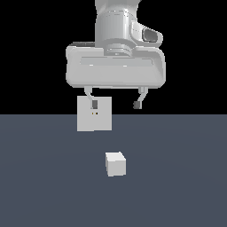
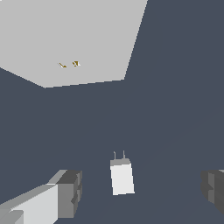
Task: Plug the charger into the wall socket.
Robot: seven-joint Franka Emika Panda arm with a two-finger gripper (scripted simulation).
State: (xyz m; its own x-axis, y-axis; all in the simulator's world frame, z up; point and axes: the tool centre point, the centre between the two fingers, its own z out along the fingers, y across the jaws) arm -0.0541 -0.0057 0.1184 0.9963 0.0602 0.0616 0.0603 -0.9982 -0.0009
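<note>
Now, going from the exterior view's left, you find the wall socket standing upright on the floor, one fingertip showing in front of its upper face. Your gripper hangs above with its jaws spread wide and nothing between them. Below and nearer the camera, the charger rests on the floor, apart from both fingers, its two prongs pointing toward the socket.
</note>
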